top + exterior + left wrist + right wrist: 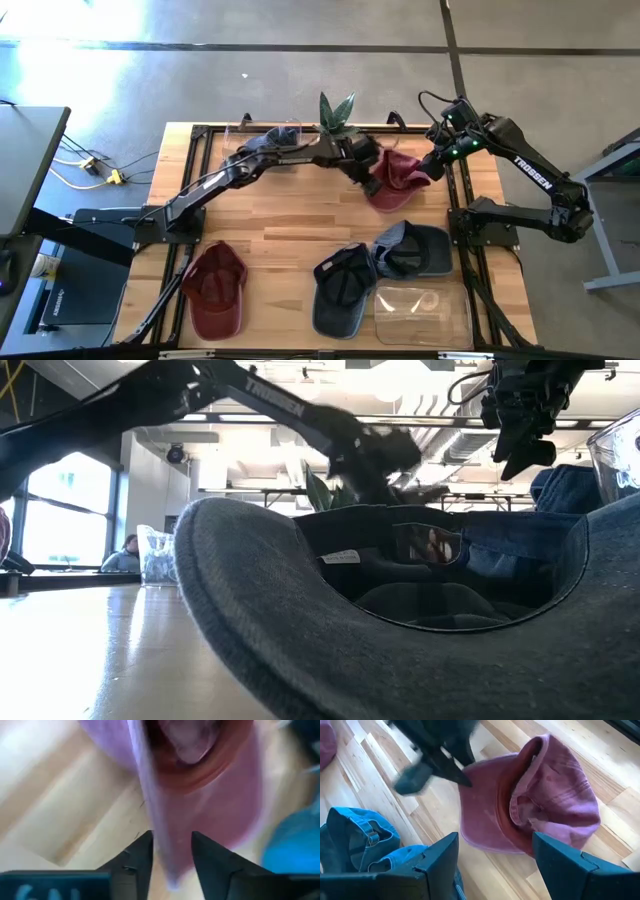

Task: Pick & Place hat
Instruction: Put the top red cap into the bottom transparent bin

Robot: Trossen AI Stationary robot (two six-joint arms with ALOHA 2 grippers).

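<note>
Clearly "TROSSEN" on right arm [532,172]; right fingers [560,857] wide; left fingers [142,852] straddling maroon hat [396,177] brim.

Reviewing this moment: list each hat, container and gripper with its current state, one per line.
Left gripper: at the maroon hat's brim, fingers astride its edge, grip unclear.
Right gripper: open, above that hat, holding nothing.
Maroon hat at the back: upside down on the table, crumpled.
Second maroon hat: front left, untouched.
Two dark blue hats: front right, opening up.
Clear container: front right, empty.
</note>
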